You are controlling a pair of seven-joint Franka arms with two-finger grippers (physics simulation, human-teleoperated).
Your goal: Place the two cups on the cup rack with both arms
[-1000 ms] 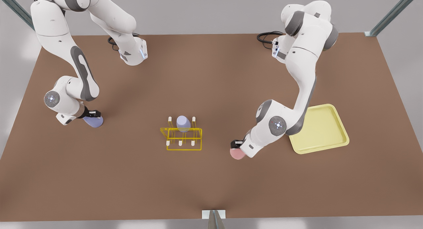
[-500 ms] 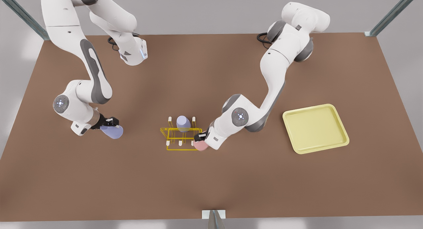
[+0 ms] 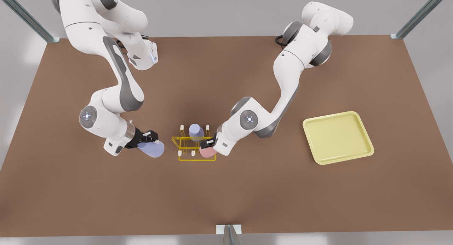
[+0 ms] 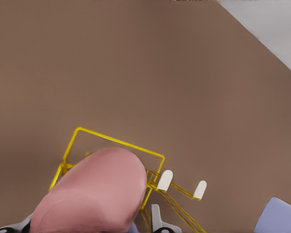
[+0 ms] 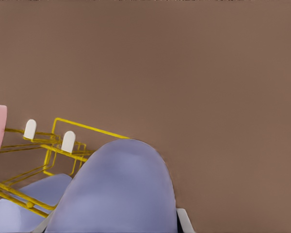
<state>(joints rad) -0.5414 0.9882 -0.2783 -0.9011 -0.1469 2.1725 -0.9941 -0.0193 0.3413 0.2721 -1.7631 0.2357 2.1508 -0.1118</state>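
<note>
Step in hand, as I judge it: seating both held cups on the thin bright-yellow wire cup rack with white-tipped pegs (image 3: 194, 146). To do it well, line each cup's open mouth squarely over a free peg before lowering, release only once it sits, and time the arms so they don't crowd each other at the rack.

Left gripper (image 3: 206, 144), on the arm at the rack's tray side, has its fingers clamped on the salmon-pink tapered cup (image 3: 207, 151), which is at the rack's near corner, over the frame. That arm is bent low, wrist angled down toward the rack.

Right gripper (image 3: 148, 138), on the arm at the rack's other side, has fingers clamped on the pale lavender-blue tapered cup (image 3: 152, 149), tilted, near the rack but apart from it. Elbow folded, forearm reaching toward the rack.

Another lavender tumbler (image 3: 196, 132) sits on the rack's far middle peg. Pale-yellow rimmed tray (image 3: 364, 137) lies well apart from the rack on the brown bench (image 3: 247, 195).
</note>
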